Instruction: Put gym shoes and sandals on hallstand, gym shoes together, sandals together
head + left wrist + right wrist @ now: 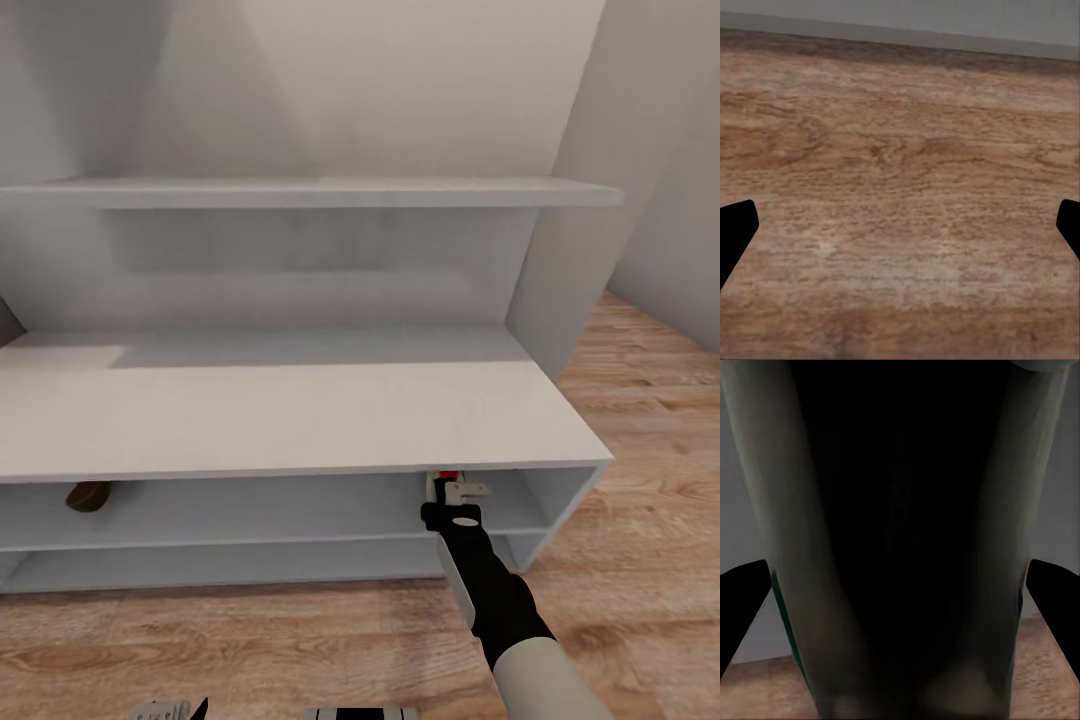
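Head view showed the right claw [452, 492] reaching into the top shelf slot of the shoe rack [300, 415], near its right end, just under the bench top. A gym shoe [447, 481] sat at the claw tips there; only a scrap of white and a red patch was visible. Right wrist view had the shoe's opening [900, 532] close up, dark interior, pale sides, a teal edge down one side, with the claw's fingers [742, 604] on either side. I judged the claw closed on the shoe, though contact wasn't clearly visible.

A brown sandal [88, 496] was already in the same slot, far left, well apart from the gym shoe. The other sandal and other gym shoe couldn't be located.

Left claw [900, 232] was spread wide, holding nothing, over bare floor [900, 150].

Progress, as a judgement: one sandal placed, one gym shoe being placed or about to be let go. At least the pairing of both sets was unconfirmed, so roughly half done.

No clearly readable writing anywhere, only faint lettering inside the shoe.
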Robot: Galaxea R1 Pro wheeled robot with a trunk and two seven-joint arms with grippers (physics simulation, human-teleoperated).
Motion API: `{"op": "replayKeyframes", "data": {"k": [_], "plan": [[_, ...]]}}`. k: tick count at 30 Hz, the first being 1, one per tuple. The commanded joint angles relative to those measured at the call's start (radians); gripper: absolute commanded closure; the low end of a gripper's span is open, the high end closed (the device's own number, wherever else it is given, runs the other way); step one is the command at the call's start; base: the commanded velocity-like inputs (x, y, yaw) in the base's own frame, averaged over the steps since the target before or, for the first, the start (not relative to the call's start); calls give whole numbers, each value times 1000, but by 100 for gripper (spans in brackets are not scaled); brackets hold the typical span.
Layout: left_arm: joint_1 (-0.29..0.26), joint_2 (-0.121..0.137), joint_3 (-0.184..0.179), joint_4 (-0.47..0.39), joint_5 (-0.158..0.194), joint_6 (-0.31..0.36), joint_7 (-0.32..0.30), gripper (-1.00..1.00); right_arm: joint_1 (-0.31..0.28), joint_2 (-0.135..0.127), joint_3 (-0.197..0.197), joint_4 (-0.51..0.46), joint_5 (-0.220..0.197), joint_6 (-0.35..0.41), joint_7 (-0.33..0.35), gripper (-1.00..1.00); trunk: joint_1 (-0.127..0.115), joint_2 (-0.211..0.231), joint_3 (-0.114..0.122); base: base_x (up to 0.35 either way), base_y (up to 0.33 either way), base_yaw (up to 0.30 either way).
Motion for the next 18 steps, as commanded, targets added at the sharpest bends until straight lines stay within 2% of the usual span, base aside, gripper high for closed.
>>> {"op": "replayKeyframes", "data": {"k": [1, 15, 18], "plan": [[-1, 0, 3, 1, 10, 0, -10, -100, 0, -1, 3, 46, 5, 6, -3, 100, 0, 0, -1, 58, 0, 0], [-1, 1, 3, -2, 11, 0, -10, -100, 0, -1, 3, 45, 4, 6, -3, 100, 0, 0, -1, 9, 0, 0], [-1, 0, 3, 0, 10, 1, -9, -100, 0, -1, 2, 46, 5, 6, -3, 100, 0, 0, -1, 161, 0, 0]]}}
